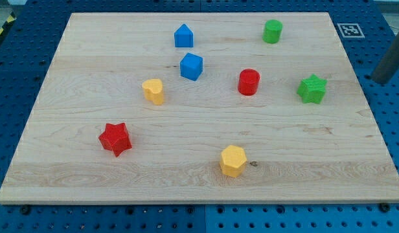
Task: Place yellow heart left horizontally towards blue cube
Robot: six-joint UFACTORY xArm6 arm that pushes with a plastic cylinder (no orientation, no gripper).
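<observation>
Pale wooden counter [206, 188] on a blue pegboard. Nearest, a yellow hexagonal plastic block [232, 160]; farther back, the yellow plastic heart [153, 91] sits just left of and slightly nearer than the blue plastic cube [191, 66]. A glancing push could spin the heart or knock that cube. Only a dark rod [388, 65] shows far right of the cube; its upper end is cut off, no pincer visible.

surface: pale wooden board [206, 181] | around it: blue perforated metal table [18, 45] | light: even | by board's top-right corner: black-and-white marker tag [349, 30]
</observation>
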